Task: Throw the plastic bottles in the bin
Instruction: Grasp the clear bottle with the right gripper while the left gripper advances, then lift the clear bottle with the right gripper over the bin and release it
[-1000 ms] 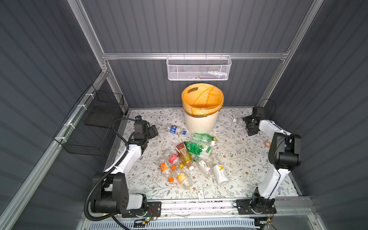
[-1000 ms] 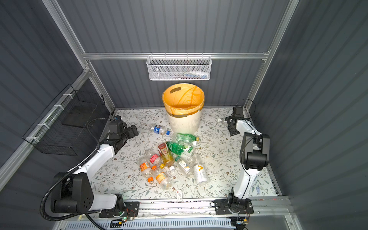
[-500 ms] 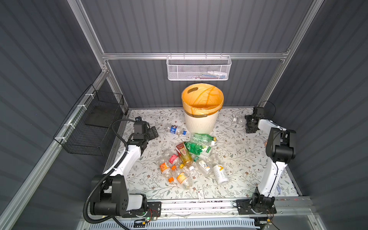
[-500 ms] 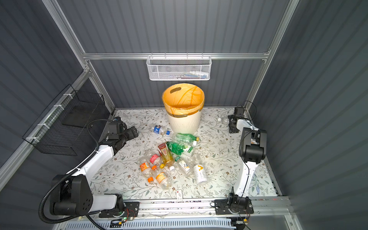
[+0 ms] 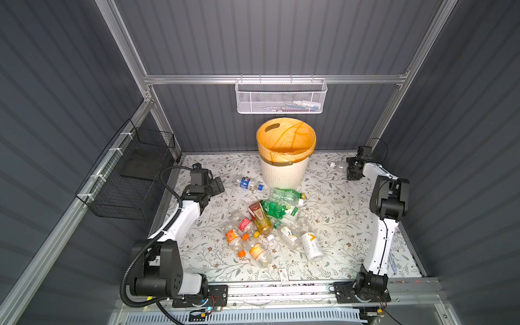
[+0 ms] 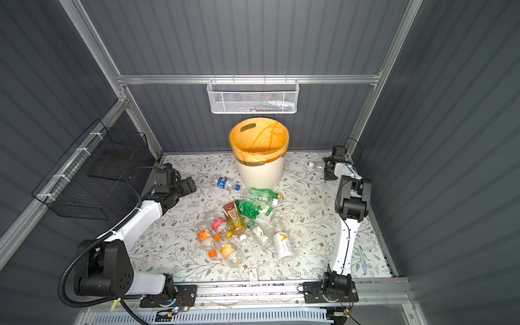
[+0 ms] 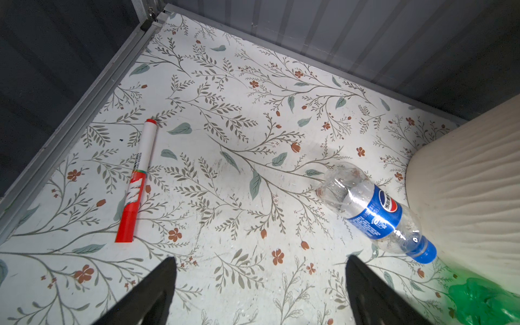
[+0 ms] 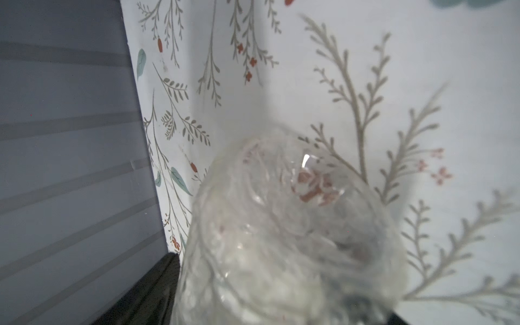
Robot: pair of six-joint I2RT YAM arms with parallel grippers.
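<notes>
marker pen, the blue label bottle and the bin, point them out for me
marker pen (image 7: 137, 181): left wrist view, middle of the barrel where white meets red
blue label bottle (image 7: 375, 215): left wrist view, on the blue label
bin (image 5: 282, 176): in a top view, on the ribbed cream wall below the orange bag

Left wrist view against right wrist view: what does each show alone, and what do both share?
Only left wrist: a red-and-white marker pen, a clear plastic bottle with blue label and cap, the cream ribbed plastic bin's wall, a crumpled green plastic bottle. Only right wrist: a plain clear plastic bottle, close up, between the jaws. Both: the floral-patterned table surface, the grey ribbed wall, black jaws.
</notes>
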